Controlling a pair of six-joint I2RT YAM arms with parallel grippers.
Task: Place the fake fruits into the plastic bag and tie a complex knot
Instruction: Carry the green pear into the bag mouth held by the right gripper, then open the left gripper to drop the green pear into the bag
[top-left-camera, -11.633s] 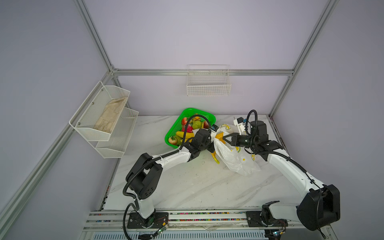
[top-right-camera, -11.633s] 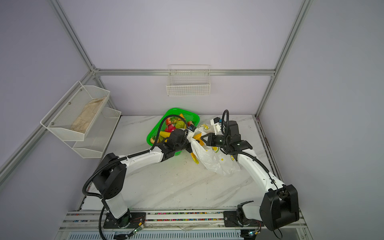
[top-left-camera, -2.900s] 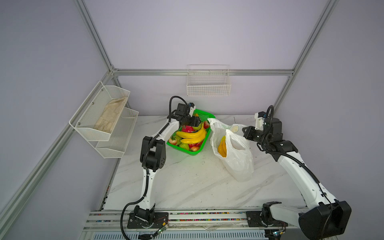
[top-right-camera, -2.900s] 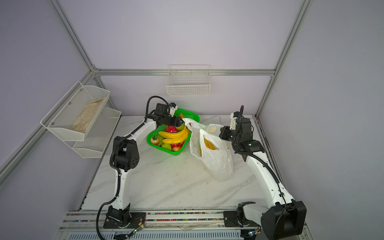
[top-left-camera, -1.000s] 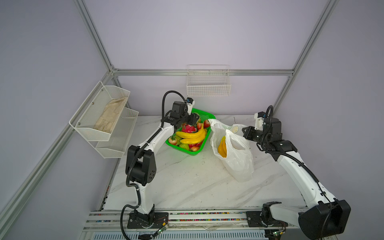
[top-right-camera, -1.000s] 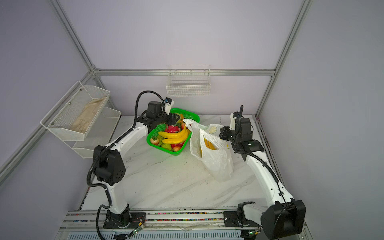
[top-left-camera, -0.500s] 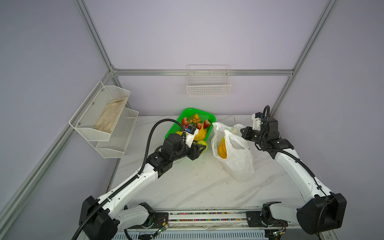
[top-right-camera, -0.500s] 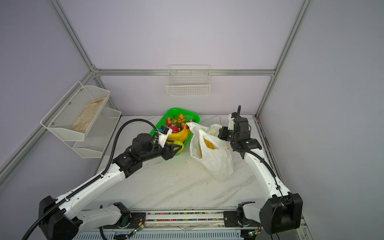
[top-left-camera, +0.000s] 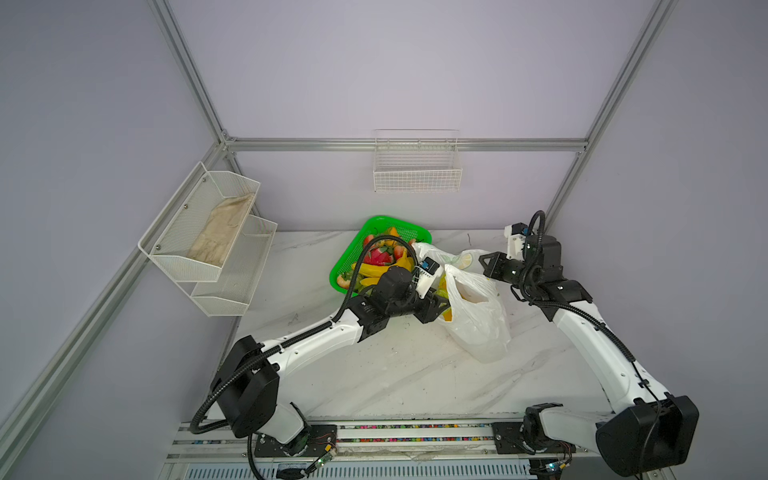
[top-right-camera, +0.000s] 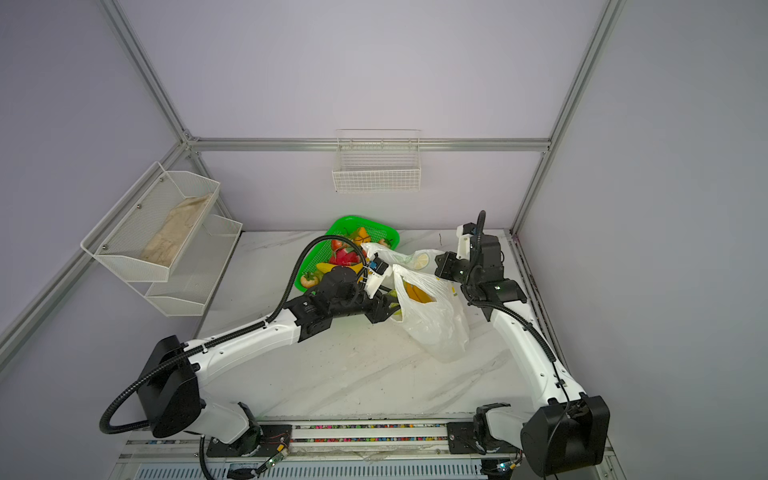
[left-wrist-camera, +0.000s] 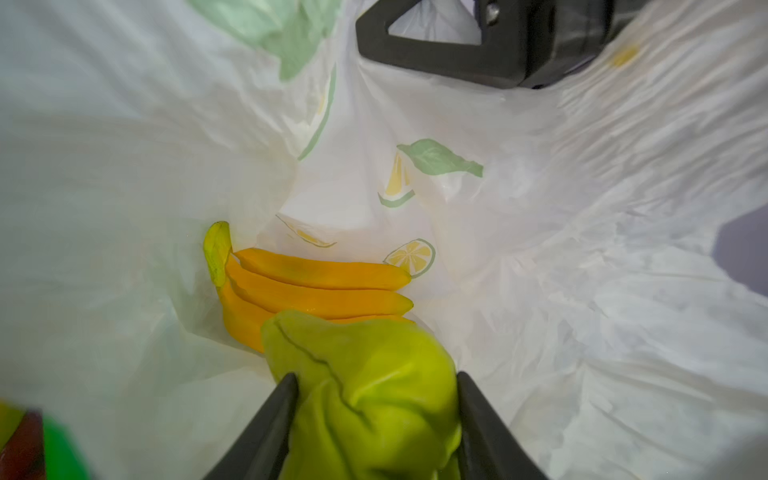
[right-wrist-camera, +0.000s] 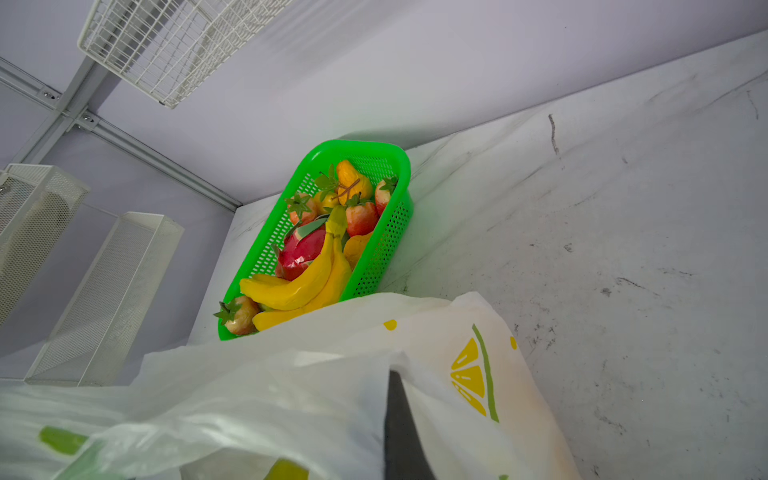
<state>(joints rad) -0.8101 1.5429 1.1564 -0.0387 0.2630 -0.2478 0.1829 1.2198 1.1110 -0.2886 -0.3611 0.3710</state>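
Observation:
The white plastic bag (top-left-camera: 478, 328) (top-right-camera: 434, 328) with lemon prints stands right of the basket, mouth held open. My right gripper (top-left-camera: 488, 266) (top-right-camera: 442, 262) (left-wrist-camera: 465, 39) (right-wrist-camera: 392, 376) is shut on the plastic bag's (right-wrist-camera: 270, 399) far rim. My left gripper (top-left-camera: 436, 305) (top-right-camera: 384, 309) (left-wrist-camera: 376, 380) is at the bag's mouth, shut on a lumpy yellow-green fake fruit (left-wrist-camera: 365, 386). An orange-yellow banana bunch (left-wrist-camera: 316, 286) (top-right-camera: 417, 293) lies inside the plastic bag (left-wrist-camera: 582, 249). More fake fruits fill the basket: bananas (right-wrist-camera: 307, 282), a dragon fruit (right-wrist-camera: 301, 251), strawberries (right-wrist-camera: 360, 218).
The bright green mesh basket (top-left-camera: 374, 222) (top-right-camera: 347, 222) (right-wrist-camera: 390, 232) stands at the back of the marble table, left of the bag. White wire shelves (top-left-camera: 208, 249) holding a beige cloth hang on the left wall. A wire basket (top-left-camera: 417, 174) hangs on the back wall.
My left arm has swung from over the green basket across to the bag's mouth, carrying the yellow-green fruit. The right gripper has kept its hold on the bag's rim.

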